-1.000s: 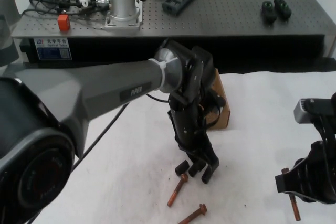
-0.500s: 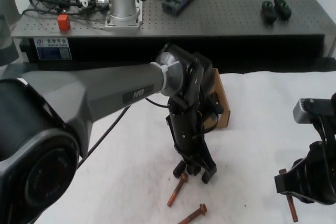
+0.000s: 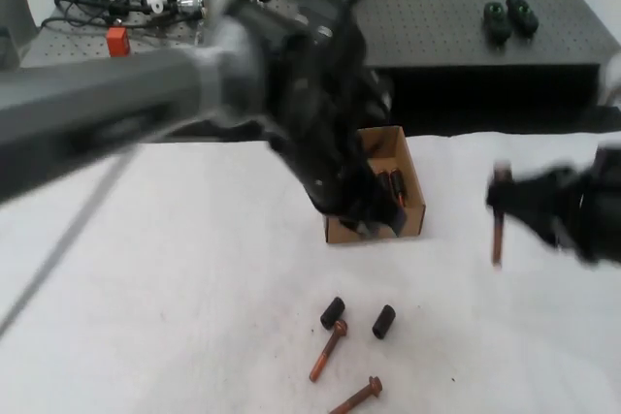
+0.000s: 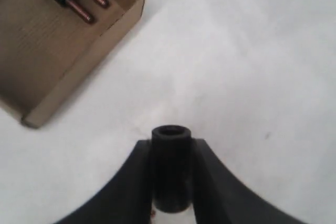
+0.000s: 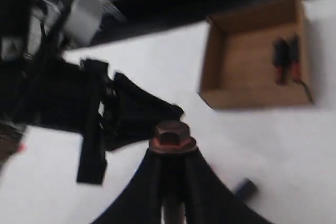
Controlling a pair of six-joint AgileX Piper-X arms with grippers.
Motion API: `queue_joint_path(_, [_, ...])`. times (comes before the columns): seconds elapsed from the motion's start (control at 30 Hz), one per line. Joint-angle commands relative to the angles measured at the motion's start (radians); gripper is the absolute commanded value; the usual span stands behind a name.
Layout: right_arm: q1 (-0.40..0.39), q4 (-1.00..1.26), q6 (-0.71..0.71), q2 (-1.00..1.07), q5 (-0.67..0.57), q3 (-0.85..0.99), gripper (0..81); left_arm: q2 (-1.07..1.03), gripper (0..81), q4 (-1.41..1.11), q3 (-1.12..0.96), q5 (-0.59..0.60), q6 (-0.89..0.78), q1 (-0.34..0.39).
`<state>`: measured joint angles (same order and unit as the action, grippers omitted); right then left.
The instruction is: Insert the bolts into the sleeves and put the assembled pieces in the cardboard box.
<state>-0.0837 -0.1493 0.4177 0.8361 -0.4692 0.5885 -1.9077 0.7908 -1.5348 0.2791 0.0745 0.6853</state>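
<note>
The left tool (image 4: 171, 149) pinches a sleeve (image 4: 170, 179). The right tool (image 5: 172, 157) pinches a bolt (image 5: 172, 137), held upright, well apart on its right.

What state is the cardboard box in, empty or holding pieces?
Not empty. The cardboard box holds two assembled pieces lying side by side, copper bolt tips showing.

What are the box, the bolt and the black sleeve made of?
Box: cardboard, plain brown and matte, with a raw cut edge.
Bolt: probably metal with a coppery or rusty finish, judging by its reddish-brown hex head.
Sleeve: black and dull, a tube with a hole in the end. It may be plastic, rubber or coated metal; the look leaves that open.
</note>
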Motion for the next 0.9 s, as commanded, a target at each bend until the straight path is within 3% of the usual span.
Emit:
queue_joint_path(0.0, [-0.004,0.163,0.096,-0.002,-0.064,-0.005,2.0,0.338,0.6,-0.508,0.446,0.209,-0.157,0.007])
queue_joint_path(0.1, [-0.056,0.357,0.204,0.028,-0.113,-0.008,2.0,0.468,0.6,-0.822,0.645,0.366,-0.232,0.020])
queue_joint_path(0.23, [-0.131,0.464,0.263,0.071,-0.124,-0.005,2.0,0.577,0.6,-1.114,0.780,0.429,-0.344,0.026])
queue_joint_path(0.87, [-0.145,0.329,0.173,0.074,-0.143,-0.005,2.0,0.623,0.6,-1.138,0.791,0.427,-0.367,0.026])
